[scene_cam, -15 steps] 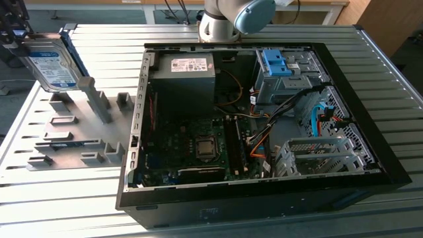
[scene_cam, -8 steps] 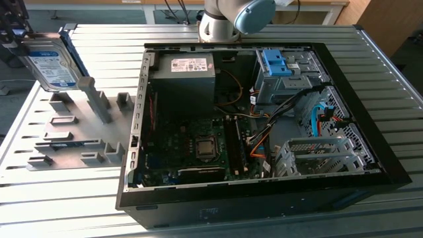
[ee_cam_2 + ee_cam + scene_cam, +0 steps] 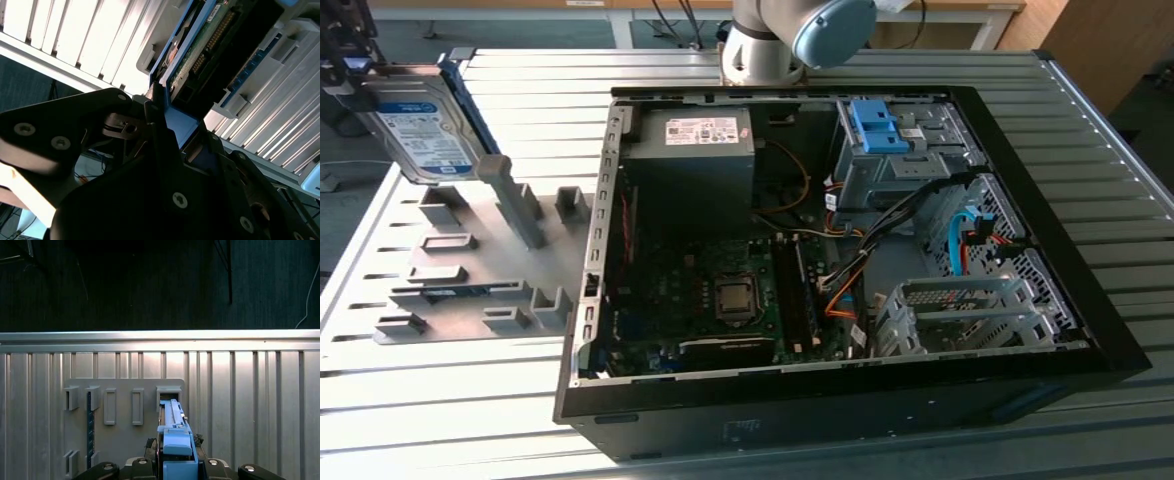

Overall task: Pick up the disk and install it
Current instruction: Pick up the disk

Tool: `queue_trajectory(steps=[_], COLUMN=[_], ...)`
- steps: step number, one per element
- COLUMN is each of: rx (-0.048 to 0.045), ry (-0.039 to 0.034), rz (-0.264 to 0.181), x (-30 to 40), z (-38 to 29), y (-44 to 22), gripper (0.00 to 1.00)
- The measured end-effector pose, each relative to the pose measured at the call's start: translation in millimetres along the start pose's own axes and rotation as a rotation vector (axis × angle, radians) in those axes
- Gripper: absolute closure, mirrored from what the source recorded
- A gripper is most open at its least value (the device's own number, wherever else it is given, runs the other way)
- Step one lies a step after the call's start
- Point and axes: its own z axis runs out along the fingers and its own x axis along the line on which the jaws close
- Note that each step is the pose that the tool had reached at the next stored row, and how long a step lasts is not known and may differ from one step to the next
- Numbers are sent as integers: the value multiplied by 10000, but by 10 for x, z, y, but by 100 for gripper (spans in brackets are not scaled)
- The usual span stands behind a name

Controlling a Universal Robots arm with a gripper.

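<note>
The disk (image 3: 424,130), silver with a white-and-blue label and a blue carrier frame, hangs on edge above the grey holder plate (image 3: 467,270) at the exterior view's left. My gripper (image 3: 350,72) holds its upper end. In the second wrist view the dark fingers (image 3: 159,125) clamp the blue frame, and the disk's green circuit side (image 3: 200,55) runs away from them. In the first wrist view the blue frame edge (image 3: 175,435) sticks out from the gripper (image 3: 175,467) over the plate's slots.
The open computer case (image 3: 854,400) lies on the slatted metal table (image 3: 440,400). Inside are a grey power-supply box (image 3: 694,150), a blue latch on the drive cage (image 3: 881,125), a silver bay (image 3: 967,315) and loose cables. Upright holders (image 3: 520,205) stand on the plate.
</note>
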Motion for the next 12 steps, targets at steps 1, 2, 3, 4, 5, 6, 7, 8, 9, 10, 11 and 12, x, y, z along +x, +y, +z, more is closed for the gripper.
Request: queue_trajectory(steps=[1, 2, 3, 4, 5, 6, 7, 8, 9, 10, 11, 12], rx=[0, 1, 1, 1, 1, -2, -2, -1, 0, 1, 1, 2], ry=[0, 0, 0, 0, 0, 1, 1, 0, 0, -1, -1, -1], rz=[0, 0, 0, 1, 0, 0, 0, 1, 1, 0, 0, 0], x=[0, 0, 0, 0, 0, 0, 0, 0, 0, 0, 0, 1], z=[-1, -9, -18, -19, -21, -25, -31, -38, -47, -56, -64, -71], y=[0, 0, 0, 0, 0, 0, 0, -1, -1, -1, 0, -1], gripper=[63, 63, 63, 63, 63, 63, 63, 63, 63, 63, 63, 63])
